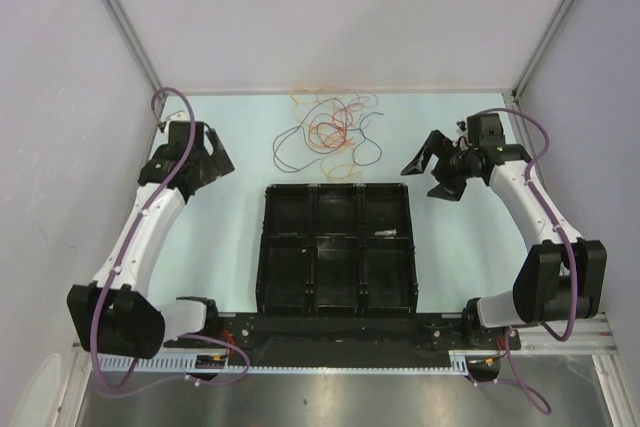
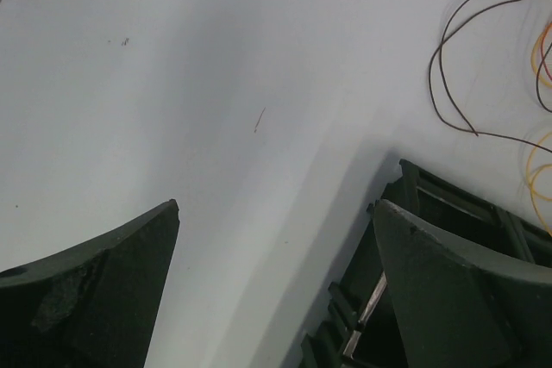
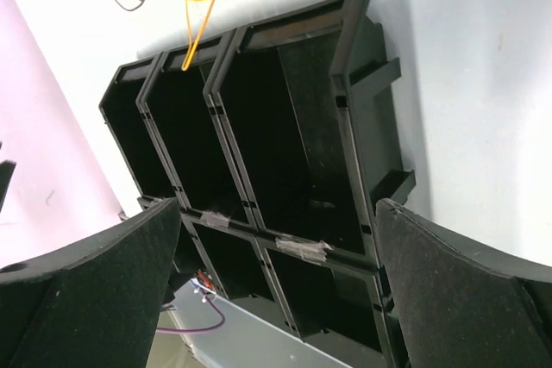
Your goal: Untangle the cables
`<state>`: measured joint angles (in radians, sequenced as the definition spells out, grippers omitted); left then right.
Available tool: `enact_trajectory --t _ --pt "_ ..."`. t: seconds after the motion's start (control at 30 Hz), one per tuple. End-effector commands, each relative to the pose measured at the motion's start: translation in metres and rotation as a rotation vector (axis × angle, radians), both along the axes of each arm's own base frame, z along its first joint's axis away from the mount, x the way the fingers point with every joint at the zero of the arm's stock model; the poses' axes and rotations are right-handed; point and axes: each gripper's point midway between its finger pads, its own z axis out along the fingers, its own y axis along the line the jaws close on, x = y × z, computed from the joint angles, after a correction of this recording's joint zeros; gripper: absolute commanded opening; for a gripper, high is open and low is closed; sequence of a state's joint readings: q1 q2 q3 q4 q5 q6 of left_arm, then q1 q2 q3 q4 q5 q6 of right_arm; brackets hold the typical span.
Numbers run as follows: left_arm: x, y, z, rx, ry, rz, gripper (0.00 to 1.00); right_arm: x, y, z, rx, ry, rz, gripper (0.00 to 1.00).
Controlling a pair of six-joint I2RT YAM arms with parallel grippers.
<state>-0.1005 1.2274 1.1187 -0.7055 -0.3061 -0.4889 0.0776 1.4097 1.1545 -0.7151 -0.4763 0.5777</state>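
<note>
- A loose tangle of thin orange, red and dark cables (image 1: 330,130) is pictured on the pale worktop (image 1: 230,237), with no strand yet lifted. Both claws are held apart from it.
- The left claw (image 1: 222,155) is shown spread wide, with nothing between its dark fingers (image 2: 112,273). The right claw (image 1: 420,179) is likewise spread and empty.
- The opening step is judged to be in hand: the approach to the tangle, with no separation of the wires begun.
- From the left claw, the tangle lies off to its right and a little beyond its tips. In the left wrist view only a dark outlying loop (image 2: 442,66) and slivers of orange are caught at the frame's right edge.
- From the right claw, the tangle lies off to its left. A black plastic tray of six open compartments (image 1: 266,247) is seen ahead of the tips in the right wrist view.
- An orange strand (image 3: 207,15) is seen past the tray's far rim, its end appearing to reach that rim. Whether it rests on the rim cannot be told.
- For the next move, one claw would likely need to be carried over an outlying loop and lowered almost to the worktop. Its tips would then be closed on a single wire.
- The other claw could then be used to pin the rest while that wire is drawn clear.
</note>
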Motion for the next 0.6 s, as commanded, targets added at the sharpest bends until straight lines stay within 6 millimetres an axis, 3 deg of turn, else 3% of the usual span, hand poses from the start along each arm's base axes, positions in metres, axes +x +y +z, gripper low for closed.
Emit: enact_trajectory --t 0.0,0.1,0.17,0.2,0.23,0.27,0.37,0.47,0.57 --pt "-0.024 -0.008 0.016 -0.08 -0.015 0.011 1.0 -0.002 -0.003 0.022 -0.033 -0.063 -0.015 1.0" --pt "-0.024 -0.036 0.014 -0.212 -0.033 -0.086 1.0 -0.005 -0.008 0.019 -0.056 -0.041 -0.039 1.0" --pt "-0.024 -0.052 0.014 -0.357 -0.055 -0.053 1.0 -0.005 -0.018 0.014 -0.096 -0.016 -0.079 1.0" --pt "-0.032 -0.062 -0.004 -0.444 -0.012 -0.019 1.0 -0.008 -0.024 0.014 -0.121 -0.003 -0.096 1.0" --pt "-0.027 -0.07 -0.003 -0.568 -0.041 0.022 0.99 -0.009 -0.029 0.015 -0.152 -0.014 -0.109 1.0" --pt "-0.029 -0.1 0.005 -0.713 -0.043 -0.137 0.99 -0.007 -0.04 0.015 -0.2 -0.025 -0.148 1.0" --pt "-0.018 -0.096 0.011 -0.736 -0.137 -0.127 1.0 -0.01 -0.038 0.023 -0.168 -0.028 -0.156 1.0" --pt "-0.011 -0.074 0.04 -0.629 -0.263 -0.084 1.0 -0.01 -0.031 0.031 -0.111 -0.047 -0.124 1.0" --pt "-0.006 -0.084 0.061 -0.616 -0.371 -0.218 1.0 -0.01 -0.027 0.038 -0.097 -0.083 -0.101 1.0"
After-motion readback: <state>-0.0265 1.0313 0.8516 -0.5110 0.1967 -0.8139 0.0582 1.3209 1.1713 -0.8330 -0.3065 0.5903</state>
